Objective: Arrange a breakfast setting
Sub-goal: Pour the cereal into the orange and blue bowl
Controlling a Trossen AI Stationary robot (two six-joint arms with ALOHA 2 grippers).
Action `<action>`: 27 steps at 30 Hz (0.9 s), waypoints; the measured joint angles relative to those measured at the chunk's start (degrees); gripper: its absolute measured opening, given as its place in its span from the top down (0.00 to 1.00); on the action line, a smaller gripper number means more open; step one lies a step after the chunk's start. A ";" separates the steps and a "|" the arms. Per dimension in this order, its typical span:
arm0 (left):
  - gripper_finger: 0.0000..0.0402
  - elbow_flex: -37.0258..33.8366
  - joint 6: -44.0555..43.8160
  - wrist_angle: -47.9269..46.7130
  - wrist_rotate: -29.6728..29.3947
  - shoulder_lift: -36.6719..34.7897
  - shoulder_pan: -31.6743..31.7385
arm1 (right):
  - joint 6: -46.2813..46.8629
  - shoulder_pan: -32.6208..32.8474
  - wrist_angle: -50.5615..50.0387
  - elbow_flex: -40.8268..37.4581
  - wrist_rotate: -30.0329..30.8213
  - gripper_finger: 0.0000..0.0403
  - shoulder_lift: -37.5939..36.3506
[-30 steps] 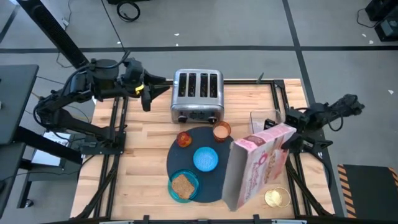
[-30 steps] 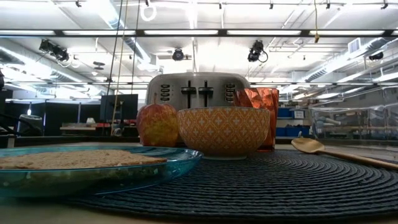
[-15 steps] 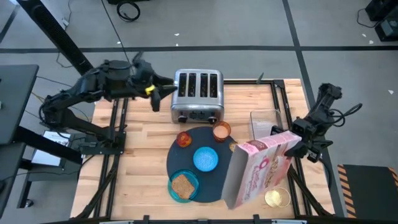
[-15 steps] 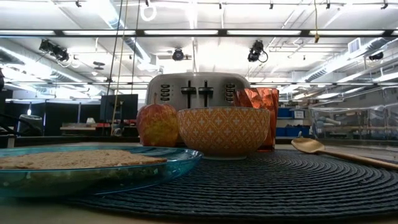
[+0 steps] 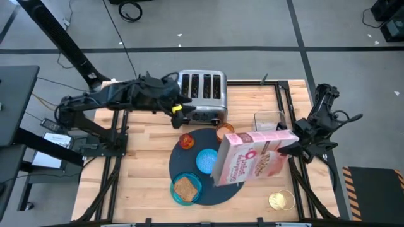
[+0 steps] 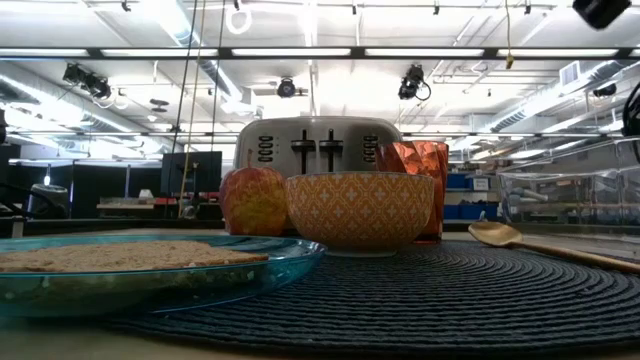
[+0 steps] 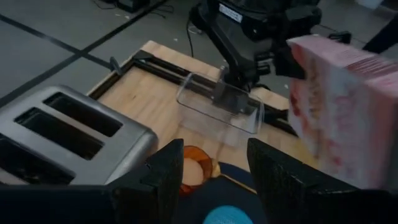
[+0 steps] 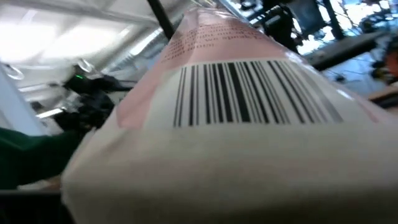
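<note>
The right claw (image 5: 289, 147) holds the pink cereal box (image 5: 247, 158) by its end, tipped over on its side in the air above the right part of the large round dark navy mat (image 5: 189, 165), so that the box lies across the mat's edge and hides whatever is under it there; in the right wrist view the box's barcode panel (image 8: 249, 93) fills the picture. The left claw (image 5: 178, 113) hovers in front of the chrome four-slot toaster (image 5: 201, 95), high above the table, its two fingers (image 7: 163, 180) standing apart with nothing between them. On the mat, the red-orange fruit (image 5: 187, 140) sits at the far left, the copper cup (image 5: 224, 132) at the far side close in front of the toaster, the small bright-blue bowl (image 5: 207, 161) in the middle, partly under the box, and the teal plate (image 5: 185, 188) at the near left edge with the brown toast slice (image 5: 184, 187) lying flat on it. The gold spoon (image 6: 515, 240) shows in the low view resting on the mat to the right of the bowl. A clear plastic container (image 5: 268, 120) stands on the wooden counter (image 5: 145, 170) to the right of the toaster, and a small round gold lid or dish (image 5: 281, 200) lies near the counter's near right corner.
</note>
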 joint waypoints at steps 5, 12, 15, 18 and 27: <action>0.54 0.00 1.11 0.72 -0.50 1.50 -1.93 | 0.94 -0.02 -4.44 0.00 4.43 0.56 -0.06; 0.54 0.00 2.36 -0.32 -1.48 2.53 -4.01 | 1.87 -1.08 -9.58 0.01 7.57 0.56 -0.05; 0.54 0.04 2.80 -1.35 -1.51 3.31 -4.41 | 1.31 -2.03 -11.31 0.00 8.56 0.56 -0.02; 0.54 0.02 1.84 -3.10 -1.30 4.47 -4.63 | 1.49 -3.14 -13.07 0.13 8.68 0.56 -0.04; 0.54 0.00 -2.14 -8.83 -0.42 8.32 -7.57 | 3.98 -4.83 -27.20 5.98 6.59 0.56 -0.02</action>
